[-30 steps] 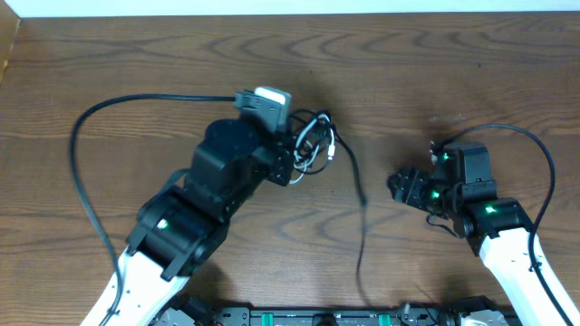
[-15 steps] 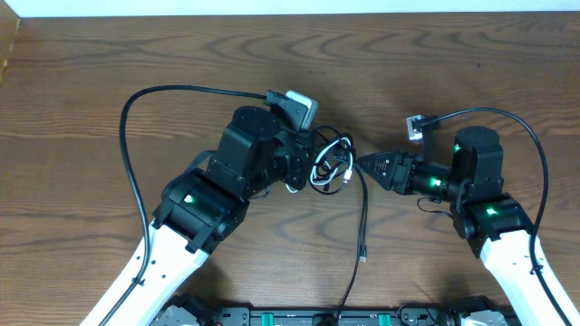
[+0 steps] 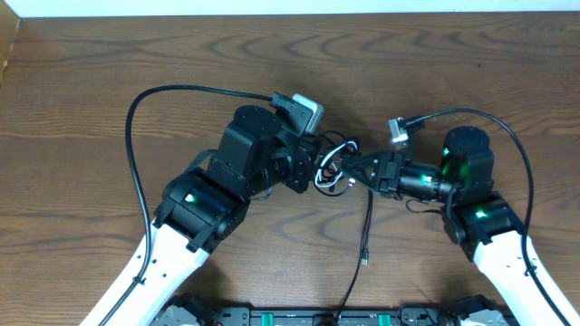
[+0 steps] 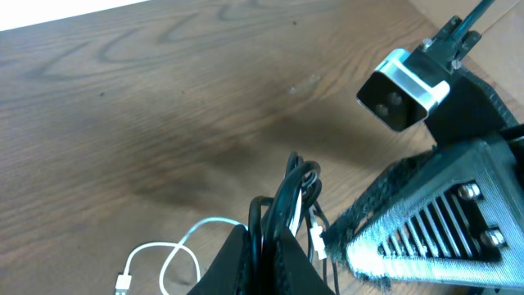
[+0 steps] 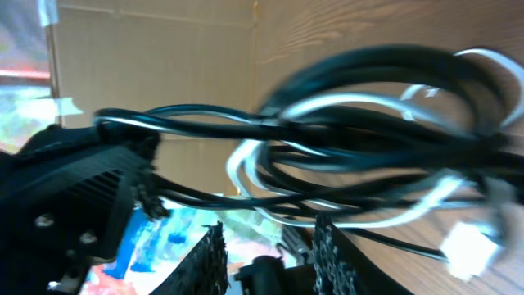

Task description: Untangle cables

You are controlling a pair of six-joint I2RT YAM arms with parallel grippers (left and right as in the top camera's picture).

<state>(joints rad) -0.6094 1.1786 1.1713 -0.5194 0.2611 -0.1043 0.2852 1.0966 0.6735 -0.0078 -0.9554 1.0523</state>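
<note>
Where the left gripper (image 4: pixel 264 258) is pressed together, black strands of the cables (image 3: pixel 333 167) are pinched. Right gripper (image 5: pixel 266 250) fingers are held partly apart, right at the bundle; contact cannot be told. Black and white loops are knotted between both grippers, mid-table (image 3: pixel 453 63); one black end is trailed toward the near edge.

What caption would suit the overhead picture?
Left gripper pinches the tangled cables; right gripper points at the bundle from the opposite side.
</note>
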